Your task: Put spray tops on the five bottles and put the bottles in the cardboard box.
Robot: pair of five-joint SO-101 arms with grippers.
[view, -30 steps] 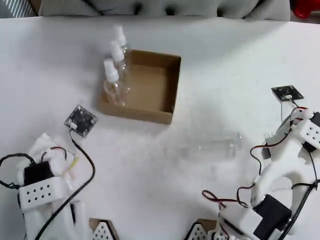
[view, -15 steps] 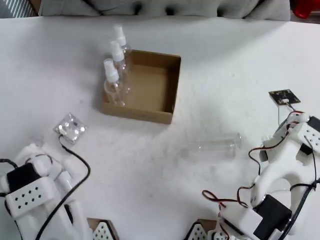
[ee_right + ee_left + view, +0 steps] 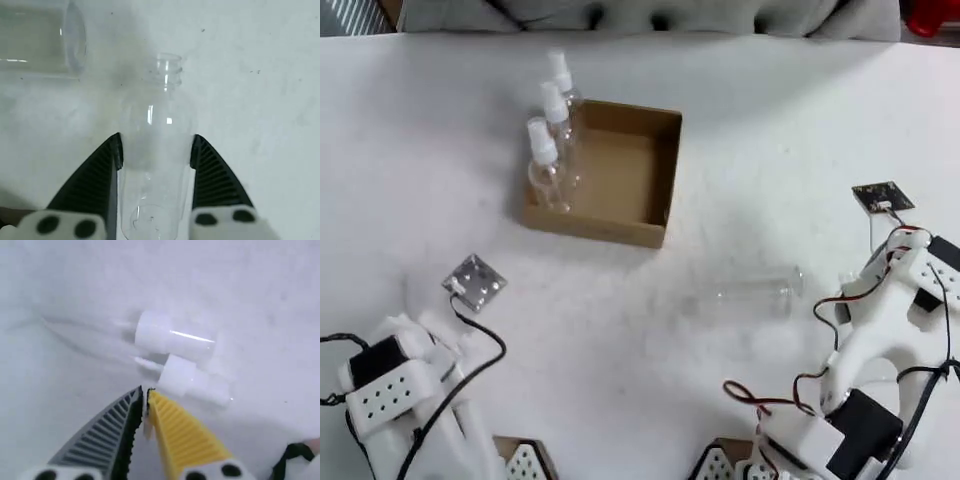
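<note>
By the near-left corner of the desk [image 3: 800, 100], the left tool [image 3: 145, 392] is clenched. Its grey and yellow jaws are pressed together with nothing I can make out between them. Its tips are just beside two white spray tops [image 3: 175, 337] that lie on their sides next to each other on the desk, and a thin clear tube trails from one of them. Toward the far edge, left of the middle, sits the open cardboard box [image 3: 665, 170], brown and shallow. Three capped bottles [image 3: 548, 165] stand in a row along its left wall, each clear with a white top. Right of the middle, nearer the front edge, a fourth bottle [image 3: 750, 293] lies on its side, clear and without a top. Near the right edge, the right tool [image 3: 156, 140] grasps a fifth bottle [image 3: 156, 110] around its body, one black jaw on each side. This one is clear plastic too, and its open threaded neck points away from the tool, near one end of the fourth bottle.
</note>
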